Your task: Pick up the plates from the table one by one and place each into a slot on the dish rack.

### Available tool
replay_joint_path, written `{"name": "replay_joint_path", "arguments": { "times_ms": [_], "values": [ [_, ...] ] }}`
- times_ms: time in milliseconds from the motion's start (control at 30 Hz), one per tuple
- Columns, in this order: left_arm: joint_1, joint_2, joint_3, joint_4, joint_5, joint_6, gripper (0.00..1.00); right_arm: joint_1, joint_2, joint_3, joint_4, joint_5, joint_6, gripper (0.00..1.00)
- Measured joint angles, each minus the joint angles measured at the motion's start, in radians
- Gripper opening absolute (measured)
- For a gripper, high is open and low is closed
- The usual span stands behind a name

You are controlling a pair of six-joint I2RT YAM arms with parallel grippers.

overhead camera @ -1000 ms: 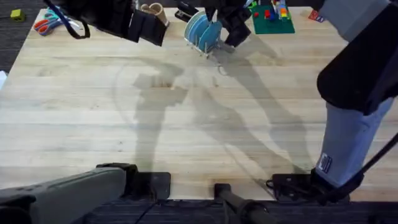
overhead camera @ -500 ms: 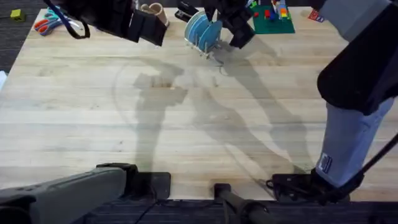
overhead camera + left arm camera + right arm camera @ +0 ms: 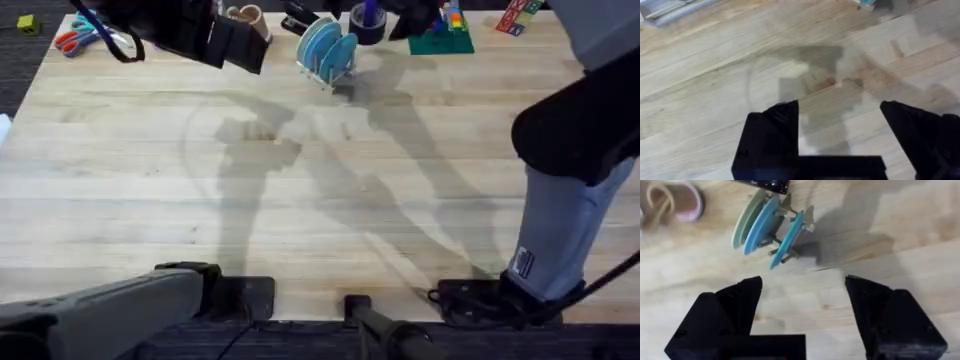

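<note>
Standing upright in the dish rack (image 3: 782, 240) are three plates (image 3: 327, 47), the teal one (image 3: 788, 238) outermost. The right gripper (image 3: 802, 305), jaws wide apart and empty, has pulled back from the rack since a second ago. The left gripper (image 3: 840, 132), also spread, hovers over bare table (image 3: 300, 200) beside the rack. Judging by this, the job looks finished.

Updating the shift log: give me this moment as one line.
plates: standing in dish rack | right gripper: open, empty, above rack | left gripper: open, empty | table
</note>
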Motion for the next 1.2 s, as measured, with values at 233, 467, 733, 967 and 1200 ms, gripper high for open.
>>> {"name": "replay_joint_path", "arguments": {
  "times_ms": [233, 467, 733, 967, 1200],
  "values": [
    [0.0, 0.0, 0.0, 0.0, 0.0, 0.0, 0.993, 0.0, -0.023, 0.071, -0.143, -0.001, -0.304, 0.992],
    [0.0, 0.0, 0.0, 0.0, 0.0, 0.0, 0.993, 0.0, -0.081, 0.072, -0.237, -0.01, -0.414, 0.992],
    [0.0, 0.0, 0.0, 0.0, 0.0, 0.0, 0.993, 0.0, -0.275, -0.066, -0.237, -0.014, -0.466, 0.992],
    [0.0, 0.0, 0.0, 0.0, 0.0, 0.0, 0.993, 0.001, -0.426, -0.278, -0.246, -0.016, -0.488, 0.992],
    [0.0, 0.0, 0.0, 0.0, 0.0, 0.0, 0.994, 0.02, -0.449, -0.307, -0.279, -0.043, -0.491, 0.992]
  ]
}}
